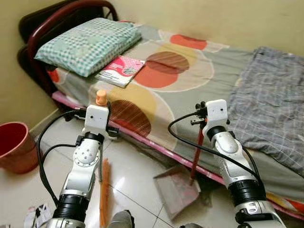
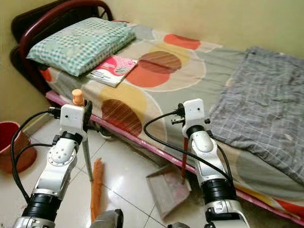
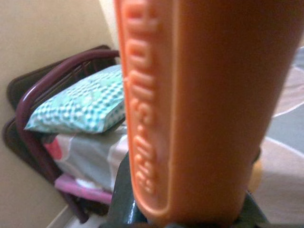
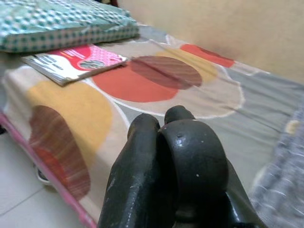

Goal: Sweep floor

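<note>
From the head, the left hand (image 1: 97, 110) is closed round the top of the orange plastic broom (image 1: 104, 190). Its grey pole runs down to flat orange bristles on the shiny white tile floor (image 1: 137, 175), so it stands ready to sweep. The right hand (image 2: 184, 118) is closed on the thin red stick of the grey plastic dustpan (image 2: 166, 189). The pan sits flat on the floor near the bed's pink edge (image 2: 142, 140), I think to catch dirt.

On the bed lie a soft green checked pillow (image 1: 90, 42) and a pink book (image 1: 121, 70). A round red bucket (image 1: 14, 145) stands far left.

The left wrist looks right at the smooth orange broom handle, with raised letters on it.

The right wrist shows black rounded fingers (image 4: 137, 161) pressed together over the spotted sheet.
</note>
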You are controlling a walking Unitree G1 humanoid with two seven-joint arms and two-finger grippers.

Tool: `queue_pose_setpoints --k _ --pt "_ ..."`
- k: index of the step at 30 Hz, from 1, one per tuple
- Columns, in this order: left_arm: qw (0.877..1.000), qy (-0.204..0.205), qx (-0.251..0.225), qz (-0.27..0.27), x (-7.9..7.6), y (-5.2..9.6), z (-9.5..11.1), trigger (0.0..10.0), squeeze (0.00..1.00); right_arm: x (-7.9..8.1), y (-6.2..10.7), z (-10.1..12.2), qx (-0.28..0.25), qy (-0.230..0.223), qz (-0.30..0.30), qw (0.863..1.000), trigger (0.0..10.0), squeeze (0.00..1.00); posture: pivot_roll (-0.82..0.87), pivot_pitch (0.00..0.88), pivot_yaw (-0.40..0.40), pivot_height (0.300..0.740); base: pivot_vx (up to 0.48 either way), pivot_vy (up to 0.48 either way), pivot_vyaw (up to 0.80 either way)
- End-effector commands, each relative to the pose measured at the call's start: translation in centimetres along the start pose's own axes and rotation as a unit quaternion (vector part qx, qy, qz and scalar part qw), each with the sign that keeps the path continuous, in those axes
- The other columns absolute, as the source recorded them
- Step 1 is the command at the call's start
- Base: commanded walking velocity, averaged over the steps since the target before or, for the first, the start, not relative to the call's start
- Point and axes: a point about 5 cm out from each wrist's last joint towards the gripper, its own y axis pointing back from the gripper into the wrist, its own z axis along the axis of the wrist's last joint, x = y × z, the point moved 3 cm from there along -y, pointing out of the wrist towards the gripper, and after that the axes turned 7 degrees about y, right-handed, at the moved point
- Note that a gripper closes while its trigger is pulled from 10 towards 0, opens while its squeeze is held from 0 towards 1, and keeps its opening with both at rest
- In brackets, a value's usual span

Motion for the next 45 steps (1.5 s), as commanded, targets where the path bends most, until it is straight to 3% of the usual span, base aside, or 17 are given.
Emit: queue_pose_setpoints --k 1,13,17,25,30,34,37,39,43,45 --pt "1.0 -0.001 -0.018 -0.003 -0.1 -0.4 1.1 10.0 0.0 -0.3 -0.4 1.5 -0.029 0.003 -0.006 1.0 10.0 0.0 0.0 0.0 -0.008 0.74 0.0 0.0 0.8" --pt "1.0 0.001 -0.012 -0.007 -0.3 -0.4 0.8 10.0 0.0 0.0 -0.6 1.8 -0.033 -0.035 -0.005 0.999 10.0 0.0 0.0 0.0 -0.008 0.74 0.0 0.0 0.8" --pt "1.0 0.024 -0.009 0.01 0.1 -0.6 1.0 10.0 0.0 -0.3 -0.7 1.6 -0.024 -0.066 -0.016 0.997 10.0 0.0 0.0 0.0 -0.011 0.74 0.0 0.0 0.8" --pt "0.998 0.058 0.013 0.026 0.6 -0.6 0.1 10.0 0.0 -0.8 -0.6 1.4 -0.02 -0.067 -0.03 0.997 10.0 0.0 0.0 0.0 -0.009 0.74 0.0 0.0 0.8" --pt "0.995 0.088 0.032 0.04 0.6 0.4 -0.6 10.0 0.0 -0.3 0.0 0.9 -0.013 -0.071 -0.018 0.997 10.0 0.0 0.05 0.0 -0.011 0.74 0.0 0.0 0.8" --pt "0.994 0.083 0.076 0.013 0.6 2.5 -2.3 10.0 0.0 -0.1 0.1 -0.8 0.026 -0.117 -0.014 0.993 10.0 0.0 0.07 0.0 0.004 0.74 0.0 0.0 0.4" --pt "0.993 0.068 0.092 0.012 1.3 2.9 -3.0 10.0 0.0 0.3 0.3 -0.9 0.035 -0.084 0.002 0.996 10.0 0.0 0.08 0.012 0.011 0.74 0.0 0.0 0.0" --pt "0.989 0.088 0.11 0.033 2.8 3.0 -3.5 10.0 0.0 0.6 0.7 -0.4 0.026 -0.027 0.026 0.999 10.0 0.0 0.06 0.031 0.018 0.74 0.0 0.0 0.0" --pt "0.991 0.075 0.106 0.022 2.8 2.7 -3.4 10.0 0.0 -0.5 0.7 -1.0 0.056 -0.02 0.011 0.998 10.0 0.0 0.05 0.024 0.006 0.74 0.0 0.0 0.0" --pt "0.993 0.078 0.092 0.015 2.3 2.3 -2.7 10.0 0.0 -1.9 0.4 -1.1 0.072 -0.018 -0.027 0.997 10.0 0.0 0.04 0.019 0.0 0.74 0.0 0.0 0.0"
